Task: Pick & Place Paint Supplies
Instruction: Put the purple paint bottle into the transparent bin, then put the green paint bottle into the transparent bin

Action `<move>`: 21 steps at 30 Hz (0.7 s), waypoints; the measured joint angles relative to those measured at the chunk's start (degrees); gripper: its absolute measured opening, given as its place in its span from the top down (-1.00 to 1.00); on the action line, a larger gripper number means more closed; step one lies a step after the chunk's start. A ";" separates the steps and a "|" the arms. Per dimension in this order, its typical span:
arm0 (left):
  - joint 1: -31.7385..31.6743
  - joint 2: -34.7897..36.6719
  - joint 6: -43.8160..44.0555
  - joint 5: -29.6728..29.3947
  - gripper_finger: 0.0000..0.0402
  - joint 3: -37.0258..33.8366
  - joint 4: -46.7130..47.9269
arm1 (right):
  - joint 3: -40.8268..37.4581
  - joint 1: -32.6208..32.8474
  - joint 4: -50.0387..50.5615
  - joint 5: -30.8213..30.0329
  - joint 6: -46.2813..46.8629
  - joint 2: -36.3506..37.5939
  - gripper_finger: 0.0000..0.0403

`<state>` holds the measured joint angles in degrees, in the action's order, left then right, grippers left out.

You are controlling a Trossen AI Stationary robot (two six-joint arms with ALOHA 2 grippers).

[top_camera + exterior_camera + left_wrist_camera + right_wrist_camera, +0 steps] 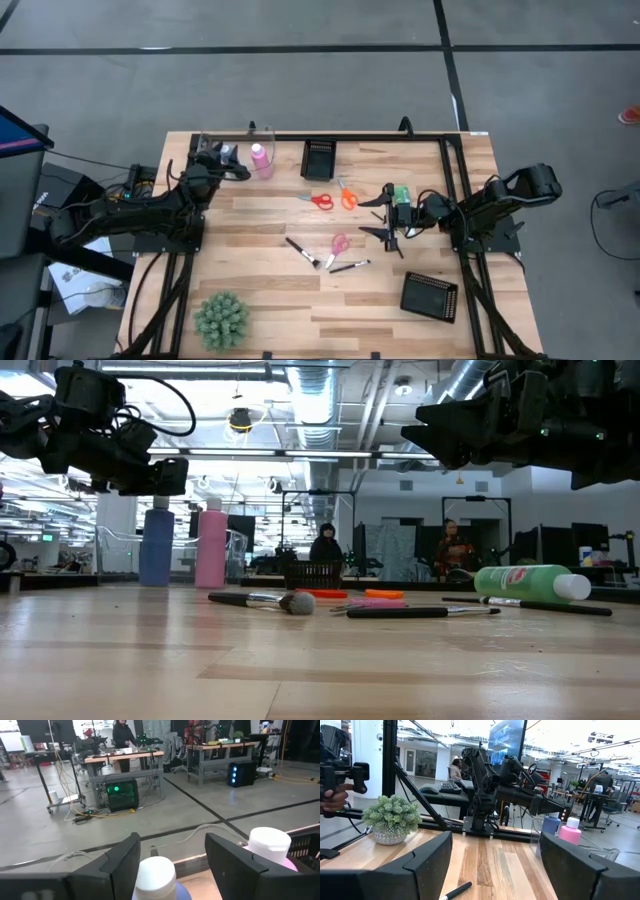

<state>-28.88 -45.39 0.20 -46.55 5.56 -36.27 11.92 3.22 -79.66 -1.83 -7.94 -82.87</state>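
Note:
A blue bottle (pixel 156 548) and a pink bottle (pixel 261 158) stand upright side by side at the table's far left. My left gripper (pixel 172 845) is level and open, with the blue bottle's white cap (pixel 155 875) between its fingers, and a gap shows on the pink bottle's side. A green bottle (pixel 401 193) lies on its side at the right. Red scissors (pixel 318 200), orange scissors (pixel 347 193), pink scissors (pixel 338 243) and two brushes (pixel 302 251) lie mid-table. My right gripper (pixel 372 220) hovers open beside the green bottle, holding nothing.
A black mesh tray (pixel 319 158) sits at the far middle and another (pixel 430 296) at the near right. A spiky green plant (pixel 221 320) stands at the near left. A clear container wall (pixel 235 133) rims the far left corner. People show in the room beyond.

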 joint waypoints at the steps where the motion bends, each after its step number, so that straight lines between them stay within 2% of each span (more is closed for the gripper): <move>1: 0.00 0.00 -0.24 -0.20 -0.08 0.00 0.02 | 0.00 0.00 0.00 0.00 0.00 0.00 -0.42; 13: 0.00 0.00 -5.63 -0.56 -0.33 0.00 -0.48 | 0.00 0.00 0.00 0.00 0.00 0.00 -0.42; 21: 0.00 0.02 -7.53 -0.54 -0.48 0.00 -4.84 | 0.00 0.00 0.00 0.02 0.00 0.00 -0.42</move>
<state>-28.88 -45.37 -7.33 -47.09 5.56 -41.11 11.92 3.22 -79.66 -1.80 -7.94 -82.87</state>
